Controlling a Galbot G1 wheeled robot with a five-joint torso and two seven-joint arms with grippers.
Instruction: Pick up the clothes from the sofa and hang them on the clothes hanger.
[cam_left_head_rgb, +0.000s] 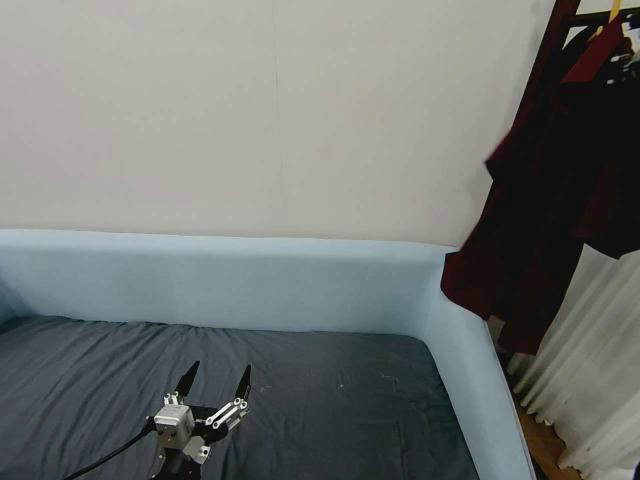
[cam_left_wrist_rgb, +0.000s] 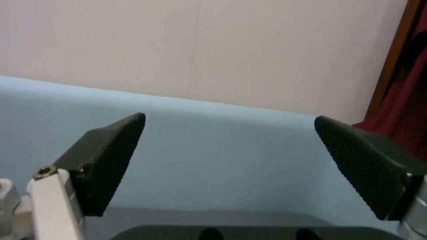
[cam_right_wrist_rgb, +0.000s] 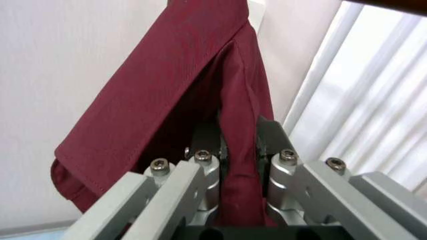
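Observation:
A dark red garment (cam_left_head_rgb: 540, 210) hangs at the right of the head view, under a yellow hanger (cam_left_head_rgb: 603, 27) on a dark wooden rack (cam_left_head_rgb: 560, 20). In the right wrist view my right gripper (cam_right_wrist_rgb: 237, 145) is shut on a fold of this red garment (cam_right_wrist_rgb: 173, 85), which drapes down between its fingers. My left gripper (cam_left_head_rgb: 221, 368) hovers over the sofa's dark grey seat (cam_left_head_rgb: 340, 400), open with nothing in it. The left wrist view shows its two black pads (cam_left_wrist_rgb: 107, 160) spread wide, facing the pale blue backrest (cam_left_wrist_rgb: 220, 160).
The sofa's light blue backrest (cam_left_head_rgb: 220, 280) and right arm (cam_left_head_rgb: 470, 380) border the seat. A white curtain (cam_left_head_rgb: 590, 390) hangs behind the rack, beyond the sofa's right end. A plain white wall (cam_left_head_rgb: 250, 110) stands behind.

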